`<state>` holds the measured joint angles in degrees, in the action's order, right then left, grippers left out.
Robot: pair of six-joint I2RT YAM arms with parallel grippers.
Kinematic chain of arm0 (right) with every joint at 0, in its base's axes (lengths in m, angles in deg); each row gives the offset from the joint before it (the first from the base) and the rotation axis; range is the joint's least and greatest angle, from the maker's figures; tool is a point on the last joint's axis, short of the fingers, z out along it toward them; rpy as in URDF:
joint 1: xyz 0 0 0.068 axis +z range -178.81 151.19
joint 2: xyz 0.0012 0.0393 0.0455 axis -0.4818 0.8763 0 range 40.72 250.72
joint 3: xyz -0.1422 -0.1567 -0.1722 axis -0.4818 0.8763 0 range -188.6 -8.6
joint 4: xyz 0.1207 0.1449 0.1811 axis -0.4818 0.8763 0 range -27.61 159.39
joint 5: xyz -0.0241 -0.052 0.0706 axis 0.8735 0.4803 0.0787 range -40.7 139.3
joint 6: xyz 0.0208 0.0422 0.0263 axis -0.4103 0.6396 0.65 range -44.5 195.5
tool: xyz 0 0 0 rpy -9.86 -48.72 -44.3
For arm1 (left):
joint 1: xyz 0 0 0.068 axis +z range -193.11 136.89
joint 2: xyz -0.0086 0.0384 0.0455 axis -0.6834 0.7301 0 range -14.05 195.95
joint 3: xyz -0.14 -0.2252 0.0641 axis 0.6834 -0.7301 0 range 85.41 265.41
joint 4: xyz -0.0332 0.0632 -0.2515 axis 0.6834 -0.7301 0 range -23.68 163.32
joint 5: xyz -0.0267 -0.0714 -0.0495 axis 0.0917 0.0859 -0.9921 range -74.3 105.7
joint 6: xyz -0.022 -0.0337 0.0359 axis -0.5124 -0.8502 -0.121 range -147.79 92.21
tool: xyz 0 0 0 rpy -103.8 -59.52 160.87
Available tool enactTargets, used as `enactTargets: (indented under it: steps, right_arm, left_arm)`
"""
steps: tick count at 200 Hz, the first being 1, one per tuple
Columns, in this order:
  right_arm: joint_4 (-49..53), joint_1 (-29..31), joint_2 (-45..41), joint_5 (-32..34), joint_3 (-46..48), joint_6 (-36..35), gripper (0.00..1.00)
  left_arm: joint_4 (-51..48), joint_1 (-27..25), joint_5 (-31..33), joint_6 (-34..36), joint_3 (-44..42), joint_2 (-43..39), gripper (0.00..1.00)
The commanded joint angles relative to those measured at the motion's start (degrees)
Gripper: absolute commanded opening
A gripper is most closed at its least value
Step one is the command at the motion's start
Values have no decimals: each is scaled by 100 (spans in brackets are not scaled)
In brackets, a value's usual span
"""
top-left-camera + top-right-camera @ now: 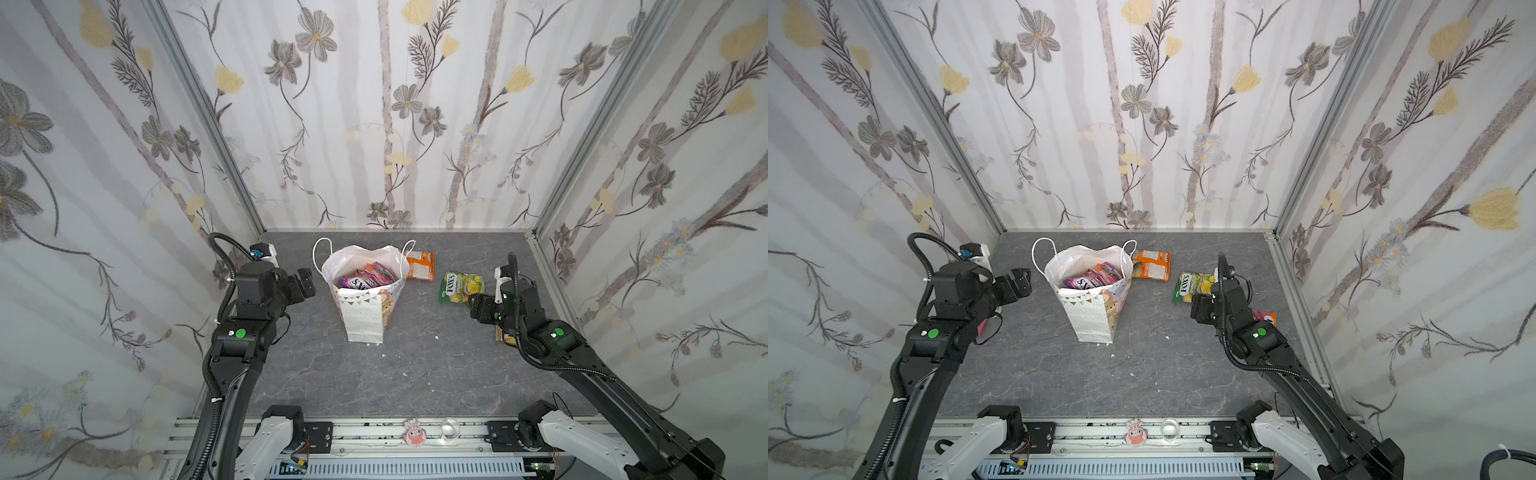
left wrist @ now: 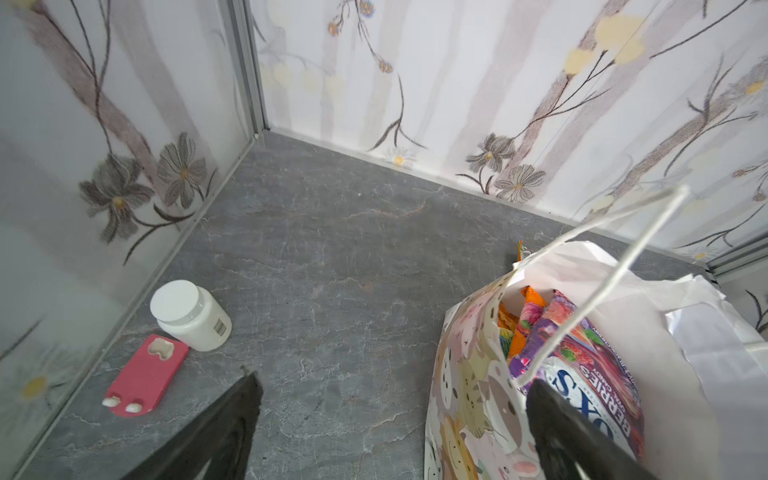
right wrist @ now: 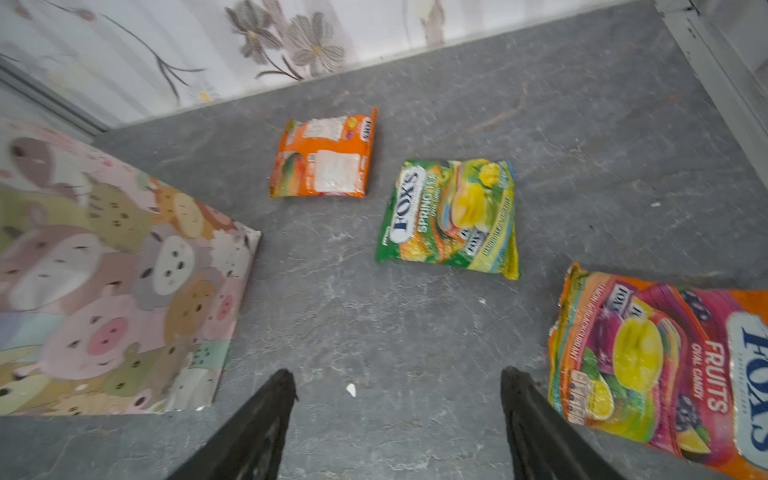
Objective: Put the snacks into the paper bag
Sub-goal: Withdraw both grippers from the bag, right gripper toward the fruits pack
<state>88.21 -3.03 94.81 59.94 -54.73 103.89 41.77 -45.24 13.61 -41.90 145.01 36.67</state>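
While both arms hover on either side of it, the tall white paper gift bag with cartoon animal print (image 1: 365, 320) (image 2: 465, 374) stands upright on the grey marbled tabletop (image 1: 415, 374), left of centre. Its mouth is open, with the purple glossy FOX'S berries packet (image 1: 365, 280) (image 2: 582, 365) inside among other orange and pink packets. Left gripper (image 1: 305, 284) (image 2: 392, 384) is just left of the bag mouth, jaws spread wide, nothing between. Right gripper (image 1: 478, 307) (image 3: 399, 374) has jaws parted and empty over bare table.

Three snacks lie flat outside the bag:
- orange plastic packet (image 1: 420, 266) (image 3: 322, 160), just right of the bag's far side
- green-yellow FOX'S packet (image 1: 461, 286) (image 3: 451, 216), further right
- orange-pink FOX'S fruits packet (image 1: 1264, 318) (image 3: 665, 365), near right, mostly hidden by the right arm in both top views

Small white plastic bottle (image 2: 191, 313) and flat pink block (image 2: 143, 376) sit just beside each other at the left wall.
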Motion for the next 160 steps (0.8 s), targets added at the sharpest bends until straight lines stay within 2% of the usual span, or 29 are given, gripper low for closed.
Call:
enactTargets:
  steps: [1, 19, 32, 50, 91, 119, 160]
  right_arm:
    - [-84, -425, 69, 13, 251, 48, 80]
    - [-185, -868, 126, 96, 679, 100, 82]
    - [-424, -1212, 111, -89, 937, 123, 82]
    - [-782, -1590, -32, -489, 1268, 225, 84]
    - [-1261, -2151, -375, -637, 1874, 460, 88]
    - [-1657, -2364, -44, -986, 2057, 484, 89]
    - [-1831, -2376, 557, -938, 1775, 359, 89]
  left_arm:
    - [1144, 265, -838, -200, -237, 5, 100]
    - [1543, 429, -1305, -237, -576, 158, 100]
    - [1817, 484, -1528, -268, -799, 307, 100]
    - [2138, 483, -1545, -198, -1069, 278, 100]
    - [1891, 496, -1502, -9, -963, 463, 100]
    - [1889, 500, -1648, -44, -975, 475, 100]
    - [1925, 512, -2144, -64, -888, 475, 100]
